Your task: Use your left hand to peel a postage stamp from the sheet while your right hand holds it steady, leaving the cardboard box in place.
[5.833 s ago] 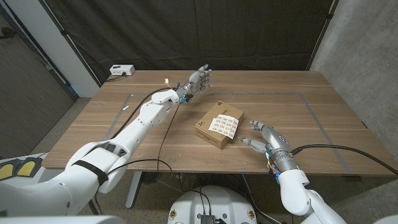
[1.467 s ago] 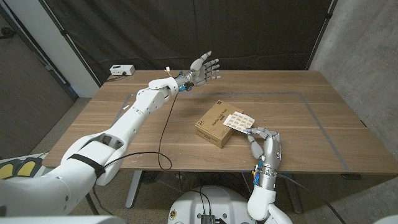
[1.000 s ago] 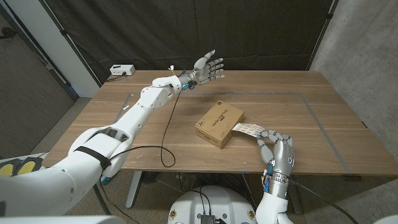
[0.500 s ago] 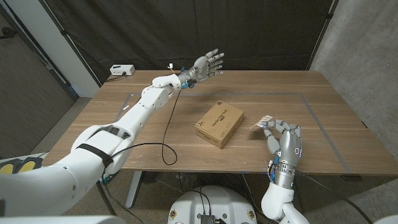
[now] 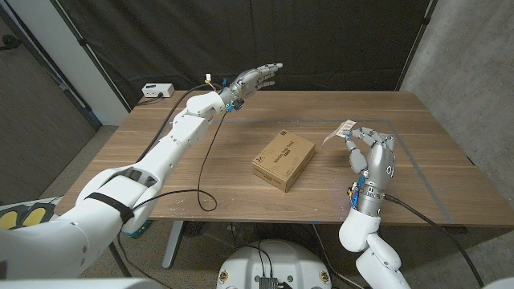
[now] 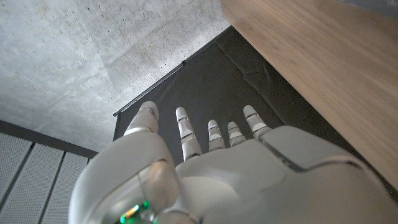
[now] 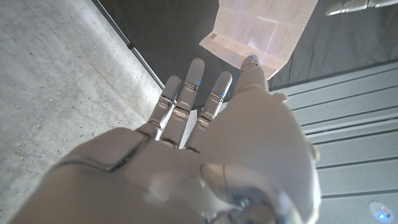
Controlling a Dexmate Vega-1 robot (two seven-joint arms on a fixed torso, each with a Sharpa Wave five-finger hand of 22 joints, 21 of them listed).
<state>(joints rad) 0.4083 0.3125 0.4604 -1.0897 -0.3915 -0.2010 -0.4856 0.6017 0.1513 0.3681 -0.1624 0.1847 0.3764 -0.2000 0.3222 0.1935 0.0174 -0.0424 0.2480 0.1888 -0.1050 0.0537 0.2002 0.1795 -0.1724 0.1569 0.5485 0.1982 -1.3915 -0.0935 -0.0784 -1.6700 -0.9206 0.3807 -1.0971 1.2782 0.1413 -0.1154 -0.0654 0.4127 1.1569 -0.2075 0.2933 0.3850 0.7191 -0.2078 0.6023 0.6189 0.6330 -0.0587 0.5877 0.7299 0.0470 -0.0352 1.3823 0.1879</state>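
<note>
Right hand (image 5: 371, 156) pinching stamp sheet (image 5: 343, 130) aloft, tilted up-right, left hand (image 5: 255, 79) spread, empty

The left arm reaches far out over the table, and the left hand (image 5: 255, 79) is up in the air with fingers apart. The right hand (image 5: 371, 152) is lifted, palm upright, pinching the sheet (image 5: 344, 129).

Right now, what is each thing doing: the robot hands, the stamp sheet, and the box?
Left robot hand: raised over the table's far edge, fingers stretched out, holding nothing.
Right robot hand: lifted off the table, pinching the stamp sheet.
Stamp sheet: up in the air, held by one edge, off the box.
Cardboard box: closed, lying flat on the table, untouched.
</note>
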